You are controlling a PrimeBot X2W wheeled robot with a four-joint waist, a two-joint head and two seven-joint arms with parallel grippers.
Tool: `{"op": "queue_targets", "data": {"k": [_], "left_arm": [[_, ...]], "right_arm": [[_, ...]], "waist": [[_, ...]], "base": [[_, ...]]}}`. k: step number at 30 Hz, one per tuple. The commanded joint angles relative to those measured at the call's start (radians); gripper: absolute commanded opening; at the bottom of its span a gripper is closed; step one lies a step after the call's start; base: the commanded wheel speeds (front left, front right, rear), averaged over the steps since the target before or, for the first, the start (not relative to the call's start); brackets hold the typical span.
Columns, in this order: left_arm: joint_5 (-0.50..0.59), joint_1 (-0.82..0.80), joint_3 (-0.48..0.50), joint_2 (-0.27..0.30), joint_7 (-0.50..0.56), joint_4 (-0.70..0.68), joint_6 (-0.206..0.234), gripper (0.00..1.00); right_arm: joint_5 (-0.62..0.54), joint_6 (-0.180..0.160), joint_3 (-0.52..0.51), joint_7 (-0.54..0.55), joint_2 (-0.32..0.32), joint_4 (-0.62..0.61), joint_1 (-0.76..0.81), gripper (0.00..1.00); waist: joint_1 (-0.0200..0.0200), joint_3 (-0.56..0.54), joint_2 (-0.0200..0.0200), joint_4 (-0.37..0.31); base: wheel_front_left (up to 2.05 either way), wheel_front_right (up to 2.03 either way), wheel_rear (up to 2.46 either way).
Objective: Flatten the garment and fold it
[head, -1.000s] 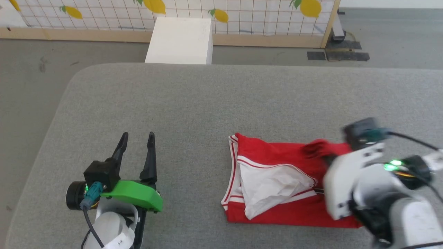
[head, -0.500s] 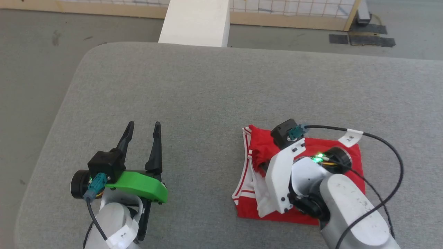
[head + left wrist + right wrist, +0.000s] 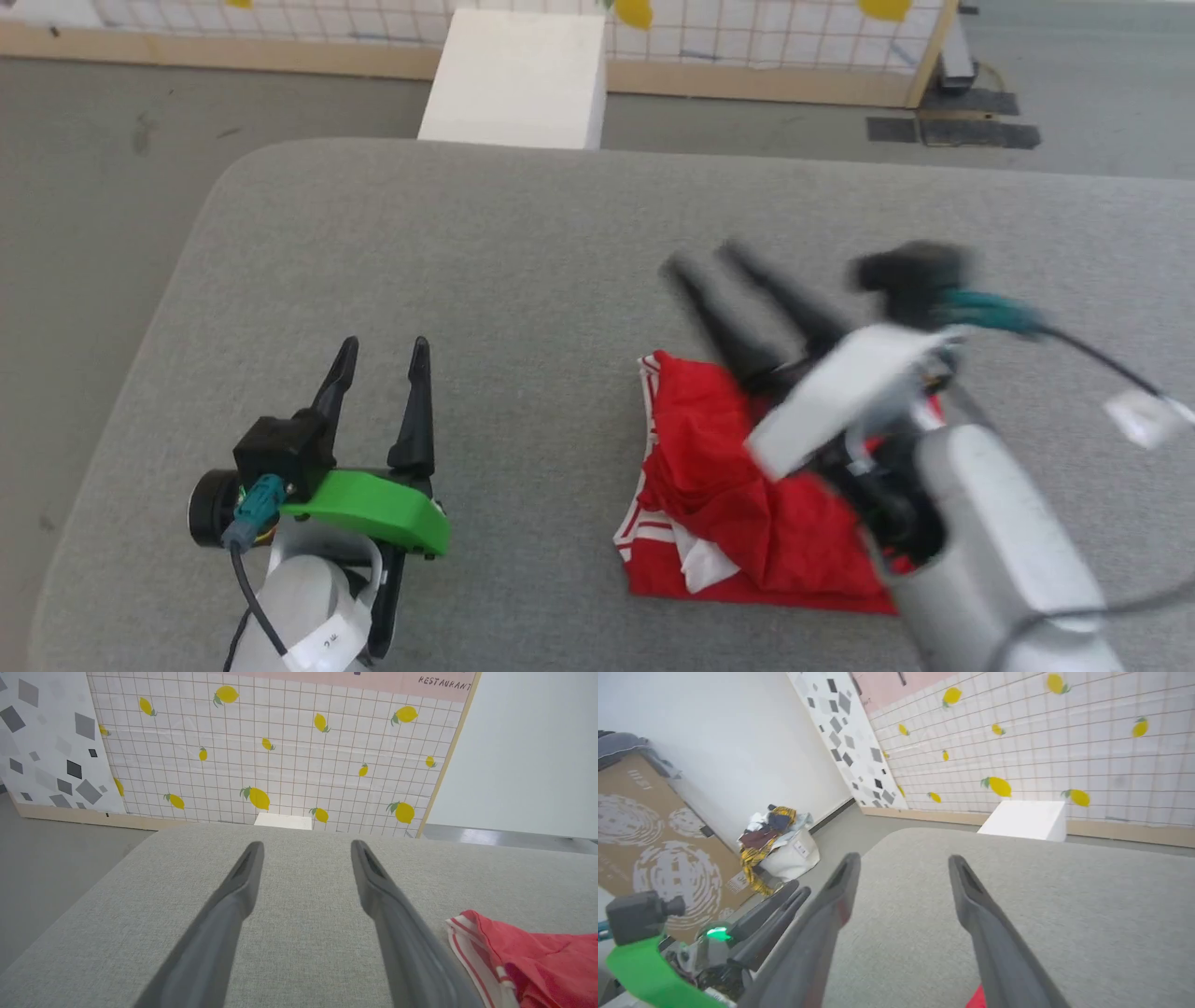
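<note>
Garment (image 3: pixel 738 504): a red heap with white striped trim, bunched and partly folded. It lies on the grey surface (image 3: pixel 523 243), right of centre and toward the near edge.

Right claw (image 3: pixel 700 259): blurred, above the garment's far edge. Its fingers are spread and point away over bare surface, with nothing between them; the right wrist view shows the same empty gap.

Left claw (image 3: pixel 384 347): fingers parted and empty, over the surface well to the left of the garment.

White box (image 3: pixel 513 79): on the floor beyond the surface, in front of a lemon-print wall.
</note>
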Motion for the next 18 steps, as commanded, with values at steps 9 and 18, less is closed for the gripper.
{"op": "queue_targets", "data": {"k": [9, 18], "left_arm": [[0.002, 0.039, 0.009, -0.006, -0.004, -0.023, 0.001, 1.00], [0.000, 0.043, 0.005, -0.006, -0.004, -0.025, -0.001, 1.00]], "right_arm": [[-0.133, -0.002, -0.405, -0.230, -0.003, -0.058, 0.222, 1.00], [0.026, -0.002, -0.484, -0.104, -0.003, 0.180, 0.293, 1.00]], "waist": [[-0.0001, -0.049, 0.0000, -0.063], [-0.0001, -0.051, 0.0000, -0.065]], "base": [[0.00, 0.00, 0.00], [0.00, 0.00, 0.00]]}}
